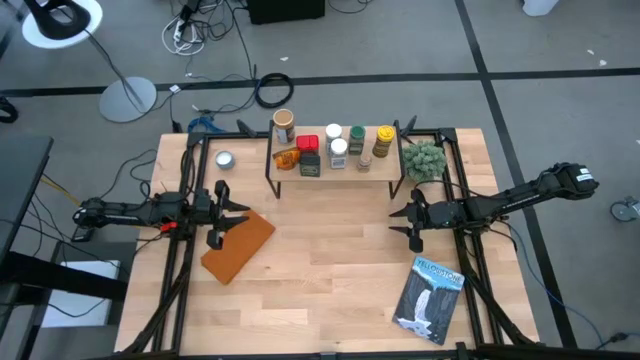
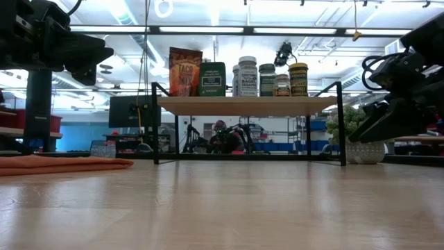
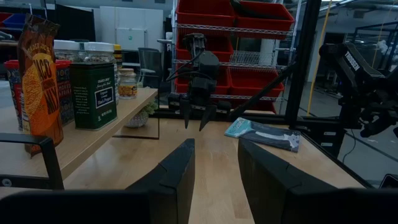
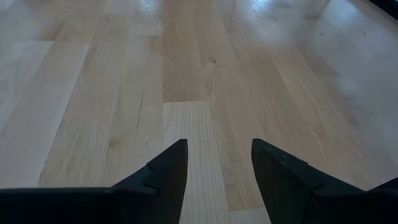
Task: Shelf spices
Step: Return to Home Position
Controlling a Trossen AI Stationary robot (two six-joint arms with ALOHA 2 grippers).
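Wooden shelf carries the spices; left gripper and right gripper hover empty, jaws parted (any careless sweep could topple jars).

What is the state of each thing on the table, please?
spices: all standing on the shelf
left pincer: open, empty, beside the brown slab
right pincer: open, empty, over bare table
booklet: lying flat
silver tin: lid on
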